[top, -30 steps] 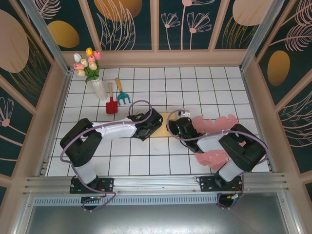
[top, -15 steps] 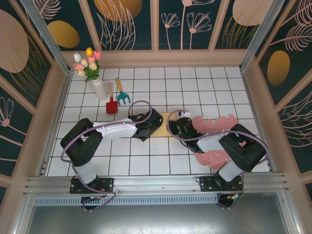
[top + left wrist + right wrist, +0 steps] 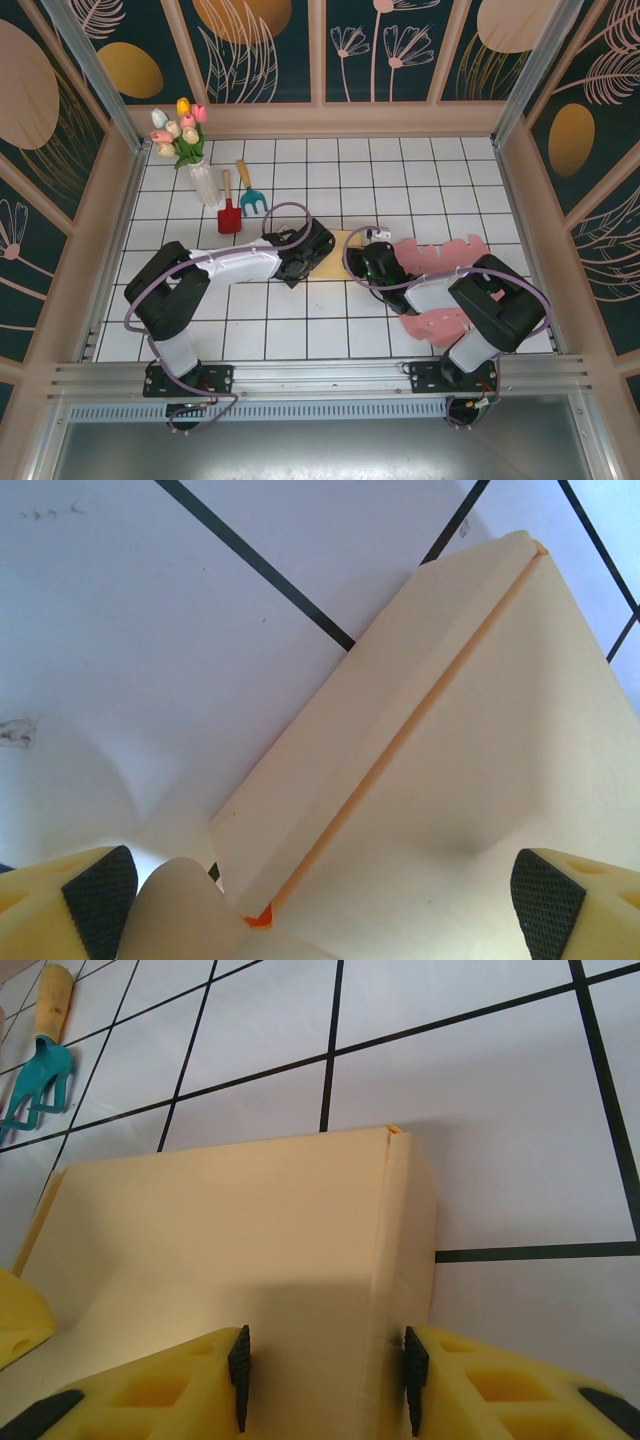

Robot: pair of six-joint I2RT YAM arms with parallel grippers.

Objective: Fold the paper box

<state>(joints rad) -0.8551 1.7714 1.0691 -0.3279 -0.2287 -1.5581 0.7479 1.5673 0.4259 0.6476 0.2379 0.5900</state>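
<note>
At the middle of the tiled tabletop [image 3: 400, 180] sits the cream paper box [image 3: 333, 252], and both arms are right on it! The left claw [image 3: 305, 252] crowds the box's left side and the right claw [image 3: 368, 262] its right side.

Left wrist view: the fingertips [image 3: 98, 890] are spread wide, nothing pinched, and the box lies flat between them with one flap folded over along a long crease.

Right wrist view: the pads [image 3: 240, 1360] stand apart with the box's folded edge running up between them. Whether they're squeezing it, I cannot tell.

Pink paper sheets [image 3: 440, 255] lie just right of the box. The teal rake [image 3: 250, 195], red shovel [image 3: 229, 212] and tulip vase [image 3: 200, 175] stand well off to its upper left.
</note>
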